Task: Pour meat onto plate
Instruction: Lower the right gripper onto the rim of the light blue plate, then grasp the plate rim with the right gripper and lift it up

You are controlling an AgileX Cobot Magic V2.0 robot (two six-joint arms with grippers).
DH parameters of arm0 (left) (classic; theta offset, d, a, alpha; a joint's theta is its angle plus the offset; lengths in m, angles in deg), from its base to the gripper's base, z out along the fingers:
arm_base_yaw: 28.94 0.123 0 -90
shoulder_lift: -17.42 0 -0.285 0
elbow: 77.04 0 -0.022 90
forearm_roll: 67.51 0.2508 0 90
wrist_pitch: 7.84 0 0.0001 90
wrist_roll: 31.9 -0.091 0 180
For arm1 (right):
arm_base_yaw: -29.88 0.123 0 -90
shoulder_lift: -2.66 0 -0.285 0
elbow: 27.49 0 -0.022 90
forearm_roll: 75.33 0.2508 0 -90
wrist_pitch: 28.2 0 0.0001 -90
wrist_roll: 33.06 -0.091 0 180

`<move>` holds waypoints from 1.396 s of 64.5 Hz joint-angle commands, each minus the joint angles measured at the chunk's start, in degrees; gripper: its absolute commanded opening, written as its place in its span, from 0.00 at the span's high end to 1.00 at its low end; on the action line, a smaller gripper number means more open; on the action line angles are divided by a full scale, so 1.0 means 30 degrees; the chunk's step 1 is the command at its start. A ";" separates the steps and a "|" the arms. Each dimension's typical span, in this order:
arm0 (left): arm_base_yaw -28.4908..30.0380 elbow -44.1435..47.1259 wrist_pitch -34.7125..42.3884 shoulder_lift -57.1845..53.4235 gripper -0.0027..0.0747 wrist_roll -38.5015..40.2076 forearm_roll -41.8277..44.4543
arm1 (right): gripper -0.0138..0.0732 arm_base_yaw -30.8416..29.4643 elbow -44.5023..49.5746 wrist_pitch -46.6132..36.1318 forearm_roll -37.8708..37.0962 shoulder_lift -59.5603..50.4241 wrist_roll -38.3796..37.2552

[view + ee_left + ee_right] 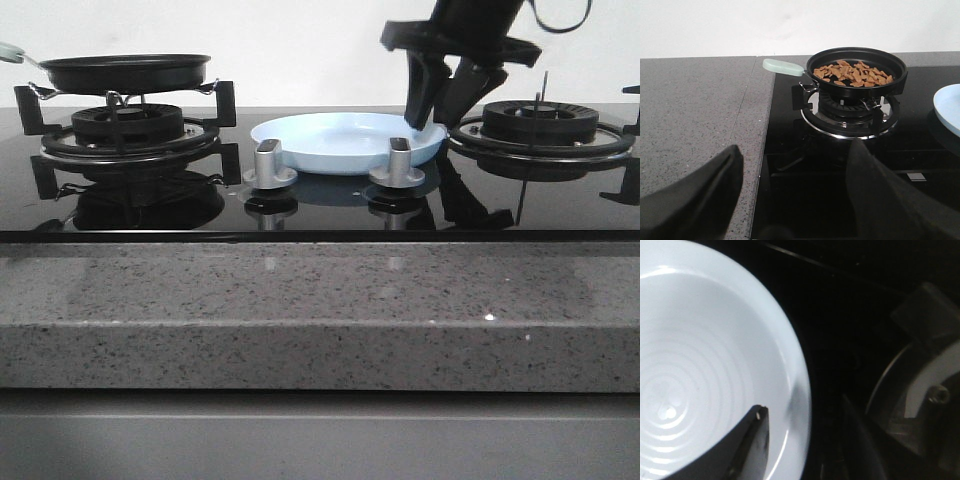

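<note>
Right gripper (438,122) straddles the plate (340,135) rim, jaws parted.

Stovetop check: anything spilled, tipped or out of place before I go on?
Nothing stands out. The meat lies inside the frying pan, which sits level on its burner. The plate is upright and empty, with the right gripper open, jaws straddling its rim.

Right arm (470,25): black housing with a wide flat collar; a thin dark cable loop (562,14) shows beside it. Right gripper (445,100): two tapered matte black fingers. Left gripper (790,200): two broad, wedge-shaped black fingers with a smooth finish. No markings or screws discernible.
</note>
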 commanded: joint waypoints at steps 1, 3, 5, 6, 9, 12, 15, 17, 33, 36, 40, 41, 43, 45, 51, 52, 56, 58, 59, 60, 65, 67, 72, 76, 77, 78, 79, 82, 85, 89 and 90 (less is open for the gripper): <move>-0.0126 -0.0723 0.1444 0.0156 0.40 0.0186 -0.0218 | 0.43 0.0244 -0.0999 -0.0154 0.0082 -0.0923 0.0283; -0.0126 -0.0723 0.1444 0.0156 0.40 0.0186 -0.0218 | 0.43 0.0325 -0.1052 -0.0137 0.0082 -0.0788 0.0283; -0.0126 -0.0723 0.1444 0.0156 0.40 0.0186 -0.0218 | 0.43 0.0366 -0.1056 -0.0137 0.0082 -0.0706 0.0283; -0.0126 -0.0723 0.1444 0.0156 0.40 0.0186 -0.0218 | 0.43 0.0390 -0.1056 -0.0137 0.0082 -0.0683 0.0283; -0.0126 -0.0723 0.1444 0.0156 0.40 0.0186 -0.0218 | 0.43 0.0440 -0.1056 -0.0137 0.0082 -0.0618 0.0283; -0.0126 -0.0723 0.1444 0.0156 0.40 0.0186 -0.0218 | 0.44 0.0463 -0.1056 -0.0137 0.0082 -0.0593 0.0283; -0.0126 -0.0723 0.1444 0.0156 0.40 0.0186 -0.0218 | 0.48 0.0463 -0.1056 -0.0137 0.0082 -0.0593 0.0283; -0.0126 -0.0723 0.1444 0.0156 0.40 0.0186 -0.0218 | 0.51 0.0463 -0.1056 -0.0137 0.0065 -0.0593 0.0283; -0.0126 -0.0723 0.1444 0.0156 0.40 0.0186 -0.0218 | 0.93 0.0463 -0.1774 0.0786 -0.0433 -0.0593 0.0283; -0.0126 -0.0723 0.1444 0.0156 0.40 0.0186 -0.0218 | 0.91 0.0463 -0.2156 0.1136 -0.0517 -0.0593 0.0283; -0.0126 -0.0723 0.1444 0.0156 0.40 0.0186 -0.0218 | 0.91 0.0463 -0.2840 0.1848 -0.0546 -0.0624 0.0283; -0.0126 -0.0723 0.1444 0.0156 0.40 0.0186 -0.0218 | 0.91 0.0463 -0.2984 0.2027 -0.0546 -0.0619 0.0260; -0.0126 -0.0723 0.1444 0.0156 0.40 0.0186 -0.0218 | 0.91 0.0463 -0.3291 0.2450 -0.0546 -0.0737 0.0192; -0.0126 -0.0723 0.1444 0.0156 0.40 0.0186 -0.0218 | 0.91 0.0463 -0.3453 0.2831 -0.0546 -0.0891 0.0057; -0.0126 -0.0723 0.1444 0.0156 0.40 0.0186 -0.0218 | 0.91 0.0407 -0.3496 0.3544 -0.0546 -0.1496 -0.0052; -0.0126 -0.0723 0.1444 0.0156 0.40 0.0186 -0.0218 | 0.91 0.0384 -0.3496 0.3578 -0.0546 -0.1590 -0.0070; -0.0126 -0.0723 0.1444 0.0156 0.40 0.0186 -0.0218 | 0.91 0.0362 -0.3472 0.3580 -0.0546 -0.1965 -0.0453; -0.0126 -0.0723 0.1444 0.0156 0.40 0.0186 -0.0218 | 0.91 0.0340 -0.3472 0.3580 -0.0546 -0.2211 -0.0606; -0.0126 -0.0723 0.1444 0.0156 0.40 0.0186 -0.0218 | 0.91 0.0326 -0.3472 0.3580 -0.0546 -0.2311 -0.0655; -0.0126 -0.0723 0.1444 0.0156 0.40 0.0186 -0.0218 | 0.91 0.0326 -0.3472 0.3580 -0.0546 -0.2409 -0.0702; -0.0126 -0.0723 0.1444 0.0156 0.40 0.0186 -0.0218 | 0.91 0.0326 -0.3451 0.3580 -0.0476 -0.3006 -0.0794; -0.0126 -0.0723 0.1444 0.0156 0.40 0.0186 -0.0218 | 0.91 0.0326 -0.3368 0.3594 -0.0344 -0.3227 -0.0798; -0.0126 -0.0723 0.1444 0.0156 0.40 0.0186 -0.0218 | 0.91 0.0326 -0.2855 0.3614 0.0189 -0.3799 -0.0958; -0.0126 -0.0723 0.1444 0.0156 0.40 0.0186 -0.0218 | 0.91 0.0326 -0.1963 0.3597 0.0798 -0.4360 -0.0958; -0.0126 -0.0723 0.1444 0.0156 0.40 0.0186 -0.0218 | 0.91 0.0371 -0.1654 0.3601 0.0943 -0.4506 -0.0937; -0.0126 -0.0723 0.1444 0.0156 0.40 0.0186 -0.0218 | 0.91 0.0390 -0.1327 0.3601 0.1064 -0.4676 -0.0908; -0.0126 -0.0723 0.1444 0.0156 0.40 0.0186 -0.0218 | 0.91 0.0392 -0.0977 0.3592 0.1172 -0.4935 -0.0874; -0.0126 -0.0723 0.1444 0.0156 0.40 0.0186 -0.0218 | 0.91 0.0547 0.0384 0.3437 0.1327 -0.5592 -0.0607; -0.0126 -0.0723 0.1444 0.0156 0.40 0.0186 -0.0218 | 0.91 0.0686 0.1951 0.2790 0.1327 -0.6216 -0.0424; -0.0126 -0.0723 0.1444 0.0156 0.40 0.0186 -0.0218 | 0.91 0.0964 0.3911 0.1426 0.1327 -0.7265 -0.0315; -0.0126 -0.0723 0.1444 0.0156 0.40 0.0186 -0.0218 | 0.91 0.1018 0.4641 0.1044 0.1327 -0.7513 -0.0294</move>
